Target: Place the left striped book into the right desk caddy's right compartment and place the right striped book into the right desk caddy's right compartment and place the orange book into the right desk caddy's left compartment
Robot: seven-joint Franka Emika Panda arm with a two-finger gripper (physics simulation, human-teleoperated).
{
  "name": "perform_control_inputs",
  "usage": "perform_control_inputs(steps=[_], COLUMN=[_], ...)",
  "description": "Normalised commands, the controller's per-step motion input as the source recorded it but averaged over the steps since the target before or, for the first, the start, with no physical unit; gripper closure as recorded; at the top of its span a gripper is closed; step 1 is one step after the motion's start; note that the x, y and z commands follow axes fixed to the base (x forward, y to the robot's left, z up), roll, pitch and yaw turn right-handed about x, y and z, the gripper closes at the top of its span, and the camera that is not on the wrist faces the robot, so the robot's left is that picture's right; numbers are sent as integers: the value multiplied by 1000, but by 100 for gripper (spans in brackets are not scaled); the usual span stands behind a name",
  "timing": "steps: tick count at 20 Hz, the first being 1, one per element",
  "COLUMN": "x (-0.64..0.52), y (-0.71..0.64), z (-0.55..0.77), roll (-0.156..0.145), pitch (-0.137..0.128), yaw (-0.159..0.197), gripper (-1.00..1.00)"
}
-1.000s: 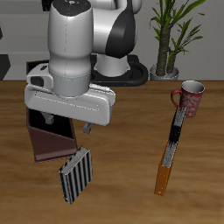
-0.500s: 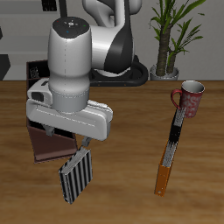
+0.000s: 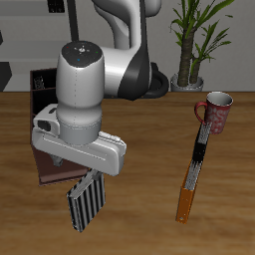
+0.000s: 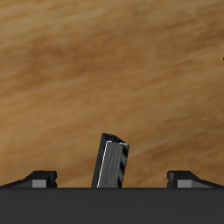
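The right striped book [image 3: 84, 203], dull grey and black, stands tilted on the wood near the table's front edge. In the wrist view it shows edge-on as a thin striped book [image 4: 112, 163]. My gripper [image 4: 112, 179] is open, its fingers wide apart on either side of the book and not touching it. From outside, the gripper [image 3: 90, 176] sits just over the book's top end. The right desk caddy [image 3: 44, 168] is a maroon tray, mostly hidden behind my arm. The orange book [image 3: 185, 202] lies far off beside the mug. The left striped book is out of view.
A narrow black book [image 3: 200, 145] with white marks lies end to end with the orange book. A red mug [image 3: 216, 111] stands behind it, and a potted plant [image 3: 194, 40] at the back. Dark boxes [image 3: 40, 80] sit behind the caddy.
My arm has come down and toward the table's front, bringing the gripper onto the top of the striped book. The book and everything else stayed put.
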Motion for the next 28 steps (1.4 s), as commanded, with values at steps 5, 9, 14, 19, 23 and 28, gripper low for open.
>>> perform_control_inputs(steps=[5,9,14,19,23,28], x=[26,37,7,4,-9,-28], y=[-35,-25,-26,-7,48,71], z=[-307,-341,-245,-297,-186,-31], roll=[-24,-15,-13,20,15,8], pitch=[-4,27,23,38,20,8], yaw=[-30,-14,-17,-22,1,3], gripper=[-100,-100,-100,-100,100,100])
